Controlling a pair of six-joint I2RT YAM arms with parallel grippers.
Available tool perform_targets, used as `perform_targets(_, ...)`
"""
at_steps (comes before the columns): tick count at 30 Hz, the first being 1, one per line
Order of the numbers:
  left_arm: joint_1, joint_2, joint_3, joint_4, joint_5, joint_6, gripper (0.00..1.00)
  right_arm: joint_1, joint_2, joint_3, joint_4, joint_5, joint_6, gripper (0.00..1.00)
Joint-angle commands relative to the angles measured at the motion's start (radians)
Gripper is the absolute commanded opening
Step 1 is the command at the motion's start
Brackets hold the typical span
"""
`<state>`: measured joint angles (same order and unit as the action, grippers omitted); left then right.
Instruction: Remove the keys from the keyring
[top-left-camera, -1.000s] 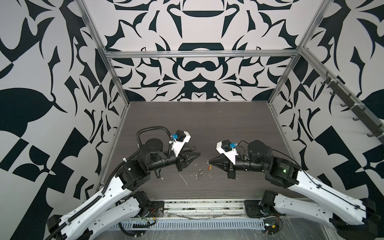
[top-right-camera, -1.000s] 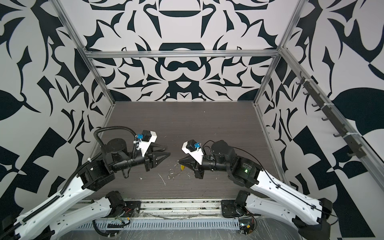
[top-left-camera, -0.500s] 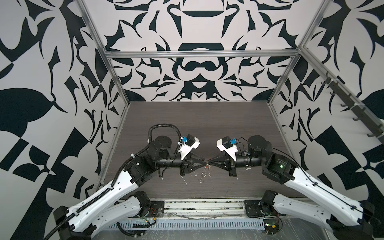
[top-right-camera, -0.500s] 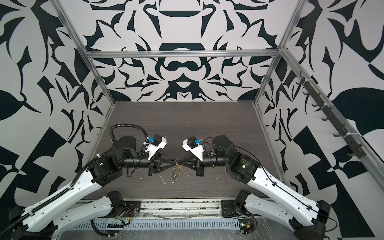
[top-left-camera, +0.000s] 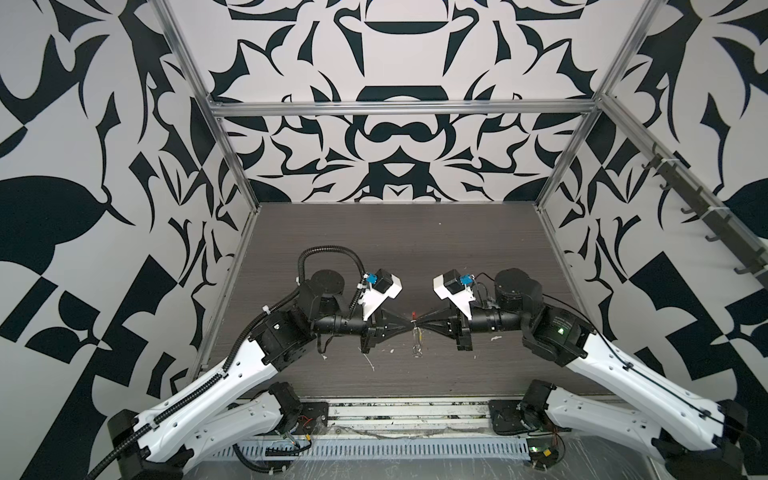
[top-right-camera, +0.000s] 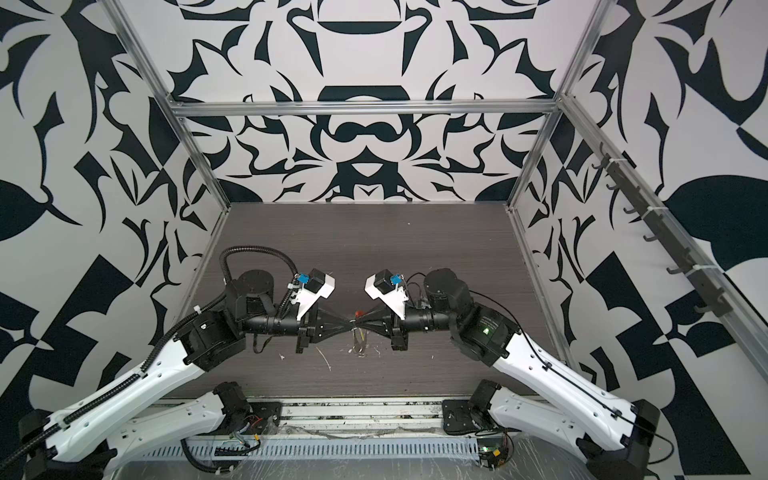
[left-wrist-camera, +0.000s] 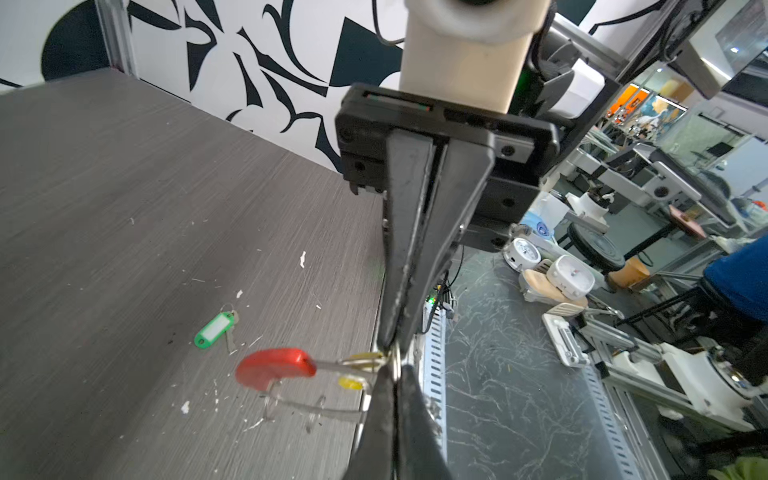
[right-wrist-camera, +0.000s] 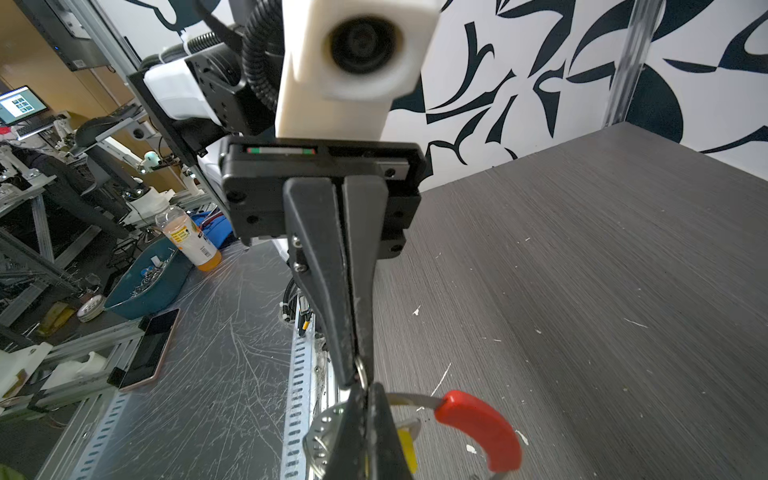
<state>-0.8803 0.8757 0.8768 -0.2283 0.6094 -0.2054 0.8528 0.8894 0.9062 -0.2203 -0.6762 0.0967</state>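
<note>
Lower centre in a top view, the right end effector (top-left-camera: 418, 323) grips the keyring (right-wrist-camera: 478, 428). The left end effector (top-left-camera: 409, 324) pinches the loop of the yellow-tagged key (right-wrist-camera: 405, 449). The green-tagged key (left-wrist-camera: 214, 329) lies loose on the counter (left-wrist-camera: 124, 187).

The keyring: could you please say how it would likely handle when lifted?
The keyring is probably stiff: its thin hoop holds its curve while pinched. It may pivot in the right gripper's narrow pinch. The yellow-tagged key would likely dangle.
</note>
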Motion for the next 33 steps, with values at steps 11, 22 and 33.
perform_targets(11, -0.108, -0.01, 0.076, -0.08, -0.321, -0.037, 0.0, 0.006, -0.107, 0.007, 0.046, 0.147, -0.009, 0.4)
perform_targets(22, -0.167, -0.047, 0.073, -0.088, -0.419, -0.044, 0.0, 0.007, -0.128, -0.075, 0.105, 0.144, 0.008, 0.41)
perform_targets(33, -0.25, -0.113, 0.035, -0.059, -0.45, 0.063, 0.0, 0.006, -0.1, -0.108, 0.134, 0.105, -0.024, 0.44)
